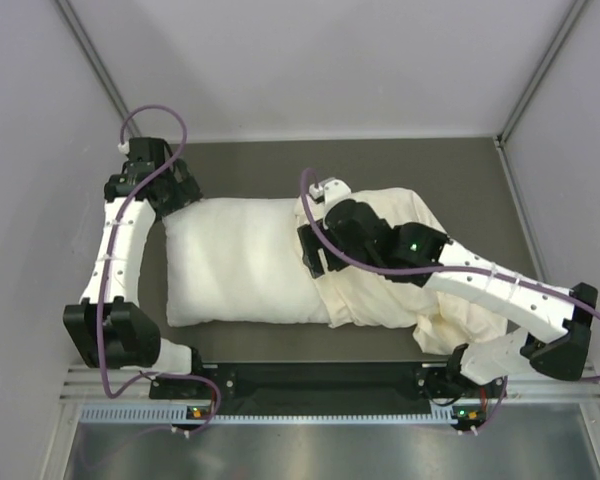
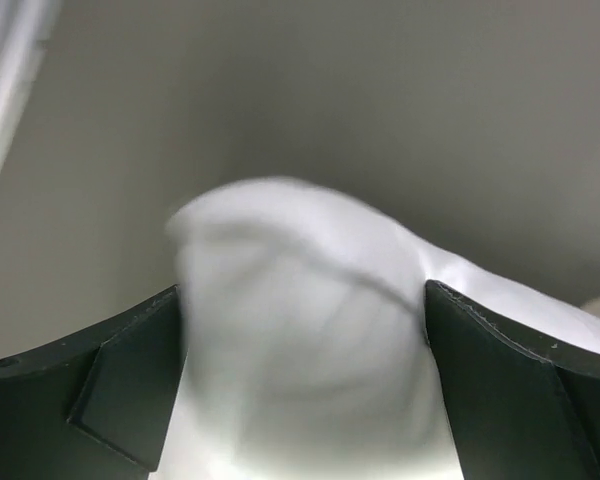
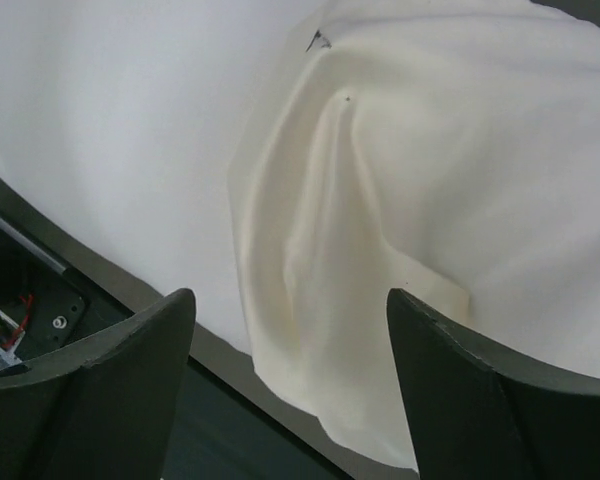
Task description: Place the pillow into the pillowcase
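— Looking at the right gripper (image 3: 290,300): jaws apart, gripping nothing, a cream fold of the pillowcase (image 3: 430,150) lying slack beneath them.
— And the left gripper (image 2: 302,290)?
— Wide open, straddling the far-left corner of the pillow (image 2: 300,340) (no squeeze that I can see).
— Progress?
— About half, I'd judge. The pillow's right end sits inside the pillowcase on the table (image 1: 460,170); its left half lies bare, so the hem needs drawing leftward.
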Robot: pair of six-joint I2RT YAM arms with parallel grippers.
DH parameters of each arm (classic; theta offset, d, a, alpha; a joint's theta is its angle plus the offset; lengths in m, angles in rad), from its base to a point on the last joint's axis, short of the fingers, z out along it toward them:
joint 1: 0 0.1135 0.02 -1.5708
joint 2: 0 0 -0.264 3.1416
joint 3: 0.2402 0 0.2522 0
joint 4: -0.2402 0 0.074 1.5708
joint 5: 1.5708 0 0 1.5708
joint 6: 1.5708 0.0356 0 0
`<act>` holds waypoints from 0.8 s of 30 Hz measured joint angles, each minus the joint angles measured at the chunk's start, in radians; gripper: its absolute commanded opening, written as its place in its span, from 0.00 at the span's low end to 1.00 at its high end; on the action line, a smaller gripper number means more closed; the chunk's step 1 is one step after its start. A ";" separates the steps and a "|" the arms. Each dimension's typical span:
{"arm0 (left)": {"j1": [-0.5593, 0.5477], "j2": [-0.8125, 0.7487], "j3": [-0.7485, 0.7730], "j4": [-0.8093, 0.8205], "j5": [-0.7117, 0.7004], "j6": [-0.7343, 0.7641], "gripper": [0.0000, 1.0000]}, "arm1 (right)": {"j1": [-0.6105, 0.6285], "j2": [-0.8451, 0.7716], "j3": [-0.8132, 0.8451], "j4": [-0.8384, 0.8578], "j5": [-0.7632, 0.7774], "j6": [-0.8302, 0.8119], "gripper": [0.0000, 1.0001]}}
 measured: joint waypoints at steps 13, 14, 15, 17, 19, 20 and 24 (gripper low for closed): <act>0.093 -0.267 -0.062 0.013 -0.091 -0.019 0.99 | 0.169 0.063 -0.053 -0.072 0.250 0.077 0.59; 0.093 -0.294 -0.074 0.019 -0.097 -0.024 0.99 | 0.169 0.071 -0.060 -0.074 0.262 0.082 0.59; 0.093 -0.314 -0.091 0.026 -0.101 -0.029 0.99 | 0.169 0.083 -0.065 -0.076 0.273 0.085 0.60; 0.093 -0.338 -0.137 0.039 -0.111 -0.037 0.99 | 0.169 0.110 -0.068 -0.077 0.294 0.092 0.60; 0.095 -0.347 -0.194 0.048 -0.111 -0.043 0.99 | 0.169 0.138 -0.073 -0.074 0.305 0.095 0.60; 0.095 -0.346 -0.219 0.050 -0.105 -0.046 0.99 | 0.169 0.152 -0.074 -0.073 0.308 0.095 0.58; 0.099 -0.334 -0.299 0.065 -0.053 -0.065 0.99 | 0.162 0.209 -0.076 -0.072 0.329 0.098 0.40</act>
